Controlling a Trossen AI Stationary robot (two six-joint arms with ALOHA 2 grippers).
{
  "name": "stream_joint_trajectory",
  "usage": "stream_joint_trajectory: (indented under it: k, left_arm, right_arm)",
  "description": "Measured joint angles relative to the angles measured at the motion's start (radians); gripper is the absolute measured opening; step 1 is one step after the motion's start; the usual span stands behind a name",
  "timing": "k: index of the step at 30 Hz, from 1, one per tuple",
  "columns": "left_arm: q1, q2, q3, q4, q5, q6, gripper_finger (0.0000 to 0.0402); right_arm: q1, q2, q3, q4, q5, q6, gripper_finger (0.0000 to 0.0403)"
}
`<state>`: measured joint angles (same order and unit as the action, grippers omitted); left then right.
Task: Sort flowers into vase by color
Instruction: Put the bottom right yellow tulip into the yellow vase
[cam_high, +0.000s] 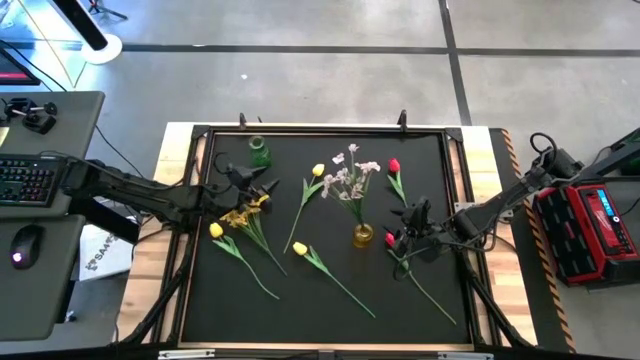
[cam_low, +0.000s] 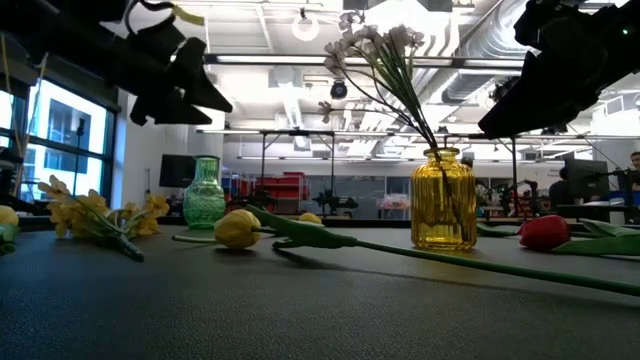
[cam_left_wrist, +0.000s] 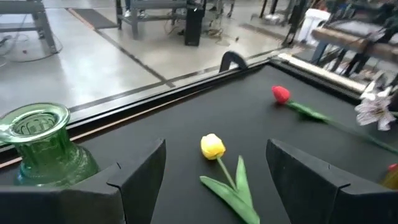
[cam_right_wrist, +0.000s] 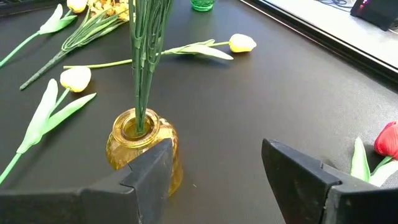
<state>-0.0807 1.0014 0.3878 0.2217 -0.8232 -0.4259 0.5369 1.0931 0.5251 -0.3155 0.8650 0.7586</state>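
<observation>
Closest to the low lens: yellow tulip (cam_low: 238, 228) lying flat on the black mat (cam_high: 330, 300), green stem trailing off toward three o'clock. Just behind, at two o'clock of it, yellow vase (cam_high: 363, 236) standing upright with the pale blossom sprig (cam_high: 352, 172) already planted in it — one flower sorted, looks like. Green vase (cam_high: 260, 152) up at eleven o'clock of the mat, nothing in it yet.

Still loose on the mat: second yellow tulip (cam_high: 318, 171) near twelve o'clock, a third yellow bloom (cam_high: 216, 230) out at nine, orange-yellow sprig (cam_high: 242, 214) just beside it, one red bloom (cam_high: 394, 166) at one o'clock, another red bloom (cam_high: 390, 240) at three. Most of the job left, judging by that spread.

Left gripper (cam_high: 262, 188) hovering just below the green vase, fingers wide apart, nothing between them. Right gripper (cam_high: 400, 240) hanging over the three o'clock red bloom, just beside the yellow vase, jaws parted and empty too. Likely lining up on that red one next, though nothing gripped yet.
</observation>
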Motion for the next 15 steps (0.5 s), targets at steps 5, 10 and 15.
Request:
stream_joint_trajectory:
  k: [5, 10, 15]
  left_arm:
    - [0.000, 0.112, 0.144, -0.218, -0.002, -0.042, 0.0266]
    - [0.002, 0.257, 0.289, -0.389, 0.031, -0.043, 0.0266]
    - [0.014, 0.378, 0.382, -0.484, 0.138, -0.043, 0.0266]
  right_arm:
    - [0.000, 0.000, 0.000, 0.001, 0.000, 0.000, 0.0236]
    - [0.000, 0.000, 0.000, 0.003, 0.000, 0.000, 0.0236]
    - [0.000, 0.000, 0.000, 0.004, -0.017, -0.008, 0.0236]
